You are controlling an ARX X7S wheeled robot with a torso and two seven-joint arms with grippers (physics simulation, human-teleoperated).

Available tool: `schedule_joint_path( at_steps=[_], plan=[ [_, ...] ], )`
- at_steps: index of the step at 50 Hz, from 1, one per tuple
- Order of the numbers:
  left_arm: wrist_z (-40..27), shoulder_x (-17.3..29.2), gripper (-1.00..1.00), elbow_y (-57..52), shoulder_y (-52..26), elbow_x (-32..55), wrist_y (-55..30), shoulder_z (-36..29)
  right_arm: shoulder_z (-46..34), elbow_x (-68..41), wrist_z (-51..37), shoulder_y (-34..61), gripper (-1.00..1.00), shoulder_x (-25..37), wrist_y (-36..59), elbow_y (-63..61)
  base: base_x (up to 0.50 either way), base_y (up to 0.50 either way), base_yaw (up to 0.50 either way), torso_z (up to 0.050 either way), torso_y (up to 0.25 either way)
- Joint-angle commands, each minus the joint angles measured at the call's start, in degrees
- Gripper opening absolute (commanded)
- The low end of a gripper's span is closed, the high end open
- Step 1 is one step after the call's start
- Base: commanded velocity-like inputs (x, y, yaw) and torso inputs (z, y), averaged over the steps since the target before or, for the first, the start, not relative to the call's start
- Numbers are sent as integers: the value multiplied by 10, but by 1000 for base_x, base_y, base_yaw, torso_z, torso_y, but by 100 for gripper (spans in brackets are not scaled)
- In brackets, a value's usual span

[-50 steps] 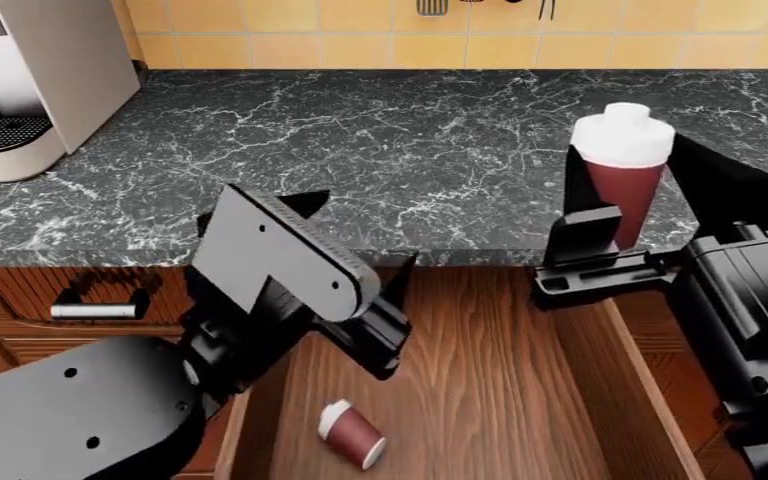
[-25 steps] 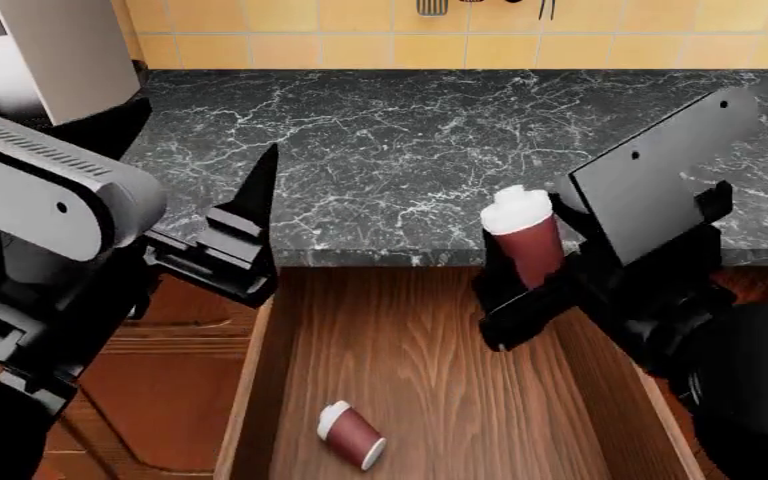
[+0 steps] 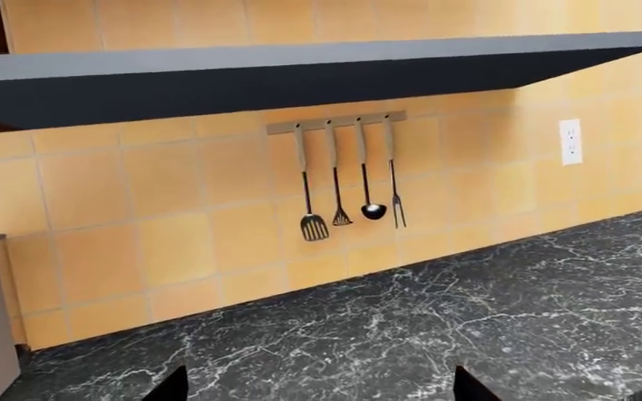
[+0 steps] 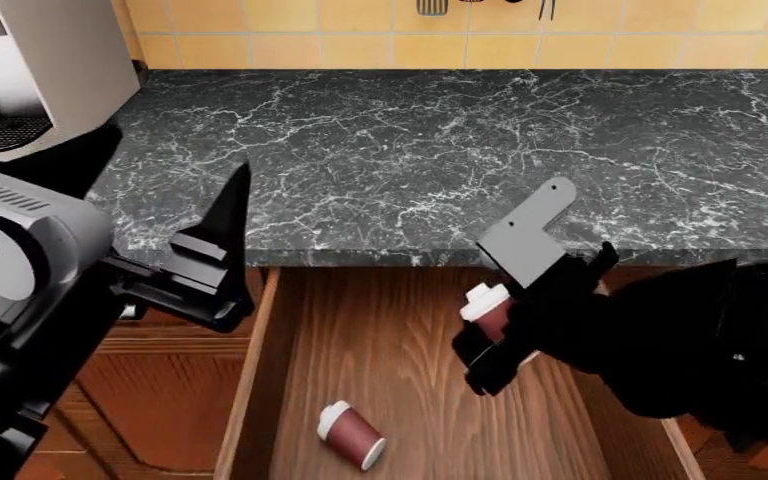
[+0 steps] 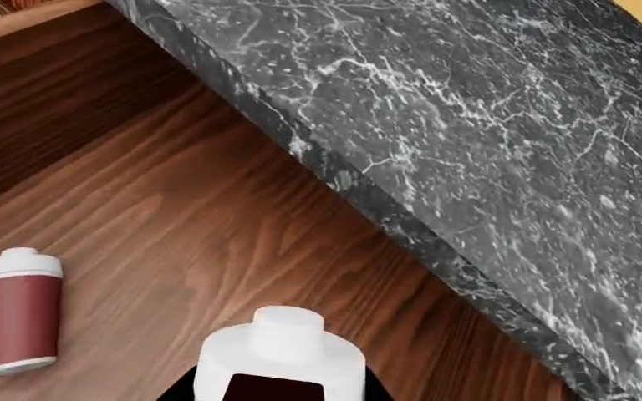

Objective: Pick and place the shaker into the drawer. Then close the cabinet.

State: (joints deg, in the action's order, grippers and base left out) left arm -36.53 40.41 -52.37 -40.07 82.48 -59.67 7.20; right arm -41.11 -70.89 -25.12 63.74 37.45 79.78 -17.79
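Observation:
The wide wooden drawer (image 4: 411, 370) stands pulled out below the marble counter edge. My right gripper (image 4: 491, 335) is shut on a dark red shaker (image 4: 490, 308) with a white cap, holding it tilted low over the drawer's right half. In the right wrist view this held shaker (image 5: 282, 351) fills the lower middle between the jaws of the right gripper (image 5: 280, 394), above the drawer floor (image 5: 187, 209). A second, similar shaker (image 4: 351, 435) lies on its side on the drawer floor, also seen as a lying shaker (image 5: 14, 322). My left gripper (image 4: 224, 240) is open and empty at the drawer's left, over the counter edge.
A black marble countertop (image 4: 464, 150) runs behind the drawer. A coffee machine (image 4: 37, 70) stands at its back left. The left wrist view shows my left gripper (image 3: 321, 388), a tiled wall with a utensil rail (image 3: 343, 125), a dark shelf (image 3: 298, 75) and an outlet (image 3: 570, 140).
My right gripper has come down and forward with the shaker, from the counter edge to low inside the drawer. The left arm has shifted slightly left and down.

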Motion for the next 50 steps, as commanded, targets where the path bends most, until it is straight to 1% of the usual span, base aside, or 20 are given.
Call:
schedule_joint_path(
  at_steps=[1,5,13,29,40,46,47,50],
  plan=[
    [17,10,100,-19,46,-7,17,28,-73,104,59,-51,-100,-2,-62,83,0,0,0,0,0],
    [29,10,100,-27,70,-22,22,36,-79,129,61,-78,-100,-5,-100,113,0,0,0,0,0],
    [37,10,100,-36,90,-34,24,35,-86,148,75,-100,-100,-21,-144,147,0,0,0,0,0],
    [-31,52,100,-49,63,50,32,47,-109,199,122,-160,-100,-55,-247,261,0,0,0,1,0],
    [-28,51,100,-47,69,42,31,42,-115,210,131,-193,-100,-64,-280,293,0,0,0,0,0],
    [-19,50,100,-51,78,32,30,41,-111,212,124,-193,-100,-60,-288,279,0,0,0,0,0],
    [-18,49,100,-52,81,31,30,41,-104,209,117,-191,100,-55,-290,263,0,0,0,0,10],
    [-18,46,100,-53,82,29,32,39,-84,194,96,-184,100,-43,-287,215,0,0,0,0,0]
  ],
)
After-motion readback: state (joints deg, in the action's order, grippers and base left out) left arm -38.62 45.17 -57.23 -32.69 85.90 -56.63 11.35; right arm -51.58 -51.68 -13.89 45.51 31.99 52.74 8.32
